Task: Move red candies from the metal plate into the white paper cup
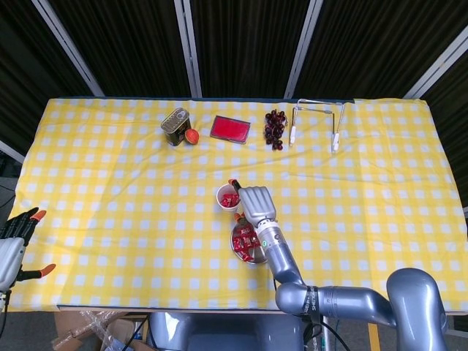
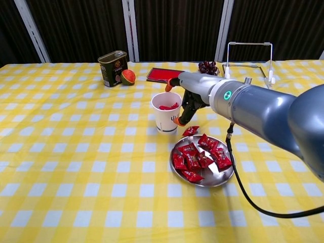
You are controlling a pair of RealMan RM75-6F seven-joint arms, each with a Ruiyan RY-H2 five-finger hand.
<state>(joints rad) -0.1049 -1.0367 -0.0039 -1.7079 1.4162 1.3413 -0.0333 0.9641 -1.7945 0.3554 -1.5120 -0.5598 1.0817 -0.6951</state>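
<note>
The head view looks steeply down from high above the near edge of the table (image 1: 110,219), taking in the whole checked cloth out to the dark curtain. The chest view sits lower and closer, facing obliquely down across toward the far edge. Both share the white paper cup (image 1: 228,197) (image 2: 166,112), metal plate (image 1: 235,248) (image 2: 220,179) and right hand (image 1: 254,205) (image 2: 190,100).
</note>
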